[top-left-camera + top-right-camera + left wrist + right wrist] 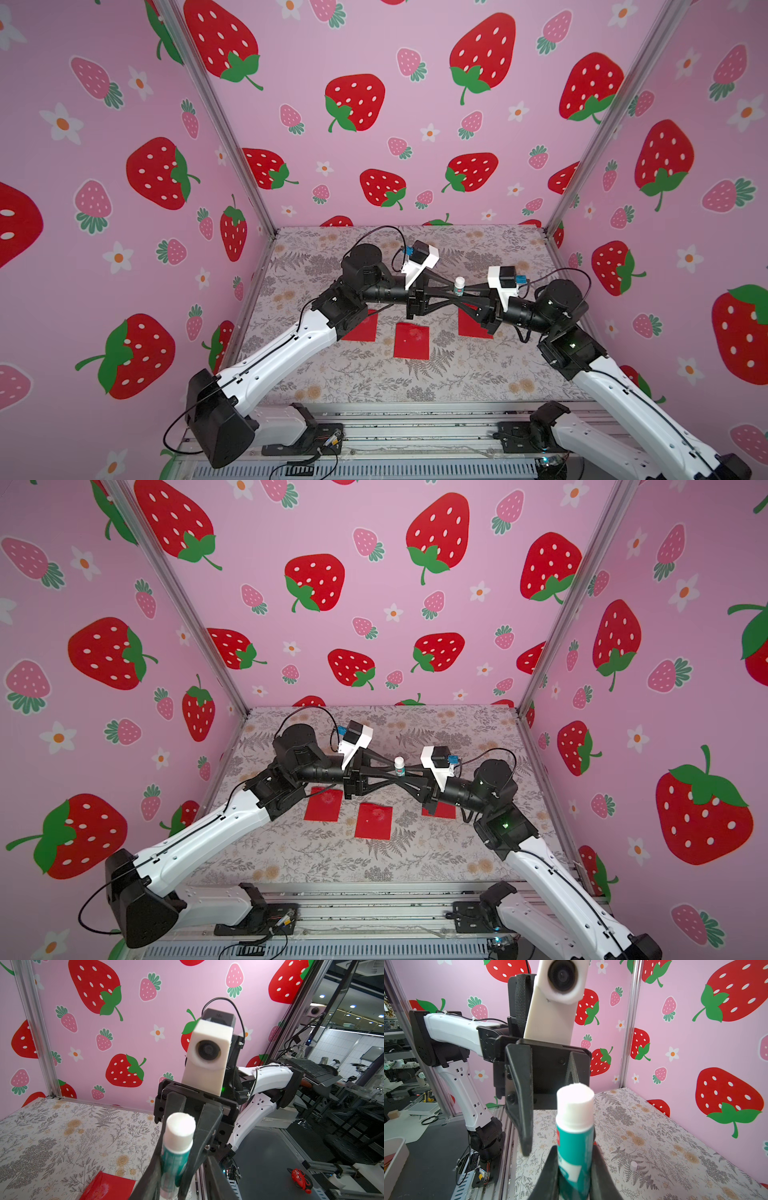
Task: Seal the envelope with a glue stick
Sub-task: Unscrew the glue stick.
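Strawberry-papered booth
Pink walls (374,50), aluminium corner posts (222,124), floral counter (353,374); beyond, seemingly a dim workshop (342,1053)

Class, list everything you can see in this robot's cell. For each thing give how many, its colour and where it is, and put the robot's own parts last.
glue stick: one, white with a teal band, upright in the air above the cloth, no cap on
envelopes: three, red, flat in a row on the cloth; the outer two partly under the arms
small cylinder: one, white, standing on the cloth, perhaps the stick's cap
cloth: one, grey and tan floral, spread under everything
walls: three, pink with strawberries, around the cloth
right gripper: one, black, shut on the glue stick's teal body
left gripper: one, black, open, jaws either side of the stick's upper part
arms: two, white and black, reaching in from the near edge
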Controlling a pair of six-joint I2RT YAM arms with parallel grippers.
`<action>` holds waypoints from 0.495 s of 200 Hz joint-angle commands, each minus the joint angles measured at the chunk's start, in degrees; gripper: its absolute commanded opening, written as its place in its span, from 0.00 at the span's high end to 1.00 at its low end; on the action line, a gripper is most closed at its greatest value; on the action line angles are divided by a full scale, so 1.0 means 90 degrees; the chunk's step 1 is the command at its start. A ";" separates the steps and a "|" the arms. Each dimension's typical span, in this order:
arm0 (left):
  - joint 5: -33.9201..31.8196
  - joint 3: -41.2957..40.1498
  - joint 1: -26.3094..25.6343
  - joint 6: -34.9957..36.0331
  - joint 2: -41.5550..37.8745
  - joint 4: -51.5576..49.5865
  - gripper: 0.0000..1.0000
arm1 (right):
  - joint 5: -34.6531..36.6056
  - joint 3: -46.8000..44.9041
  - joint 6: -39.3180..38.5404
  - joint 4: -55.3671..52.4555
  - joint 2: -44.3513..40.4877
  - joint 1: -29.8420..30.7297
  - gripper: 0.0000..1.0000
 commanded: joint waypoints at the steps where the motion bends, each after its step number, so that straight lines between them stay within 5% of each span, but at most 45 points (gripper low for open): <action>1: 0.0061 0.0335 -0.0142 0.0082 0.0080 0.0140 0.63 | -0.0192 0.0128 0.0101 0.0078 0.0034 0.0036 1.00; 99: -0.0561 0.0325 -0.0163 0.0117 -0.0028 0.0003 0.53 | -0.0152 0.0089 0.0108 0.0105 0.0008 0.0037 1.00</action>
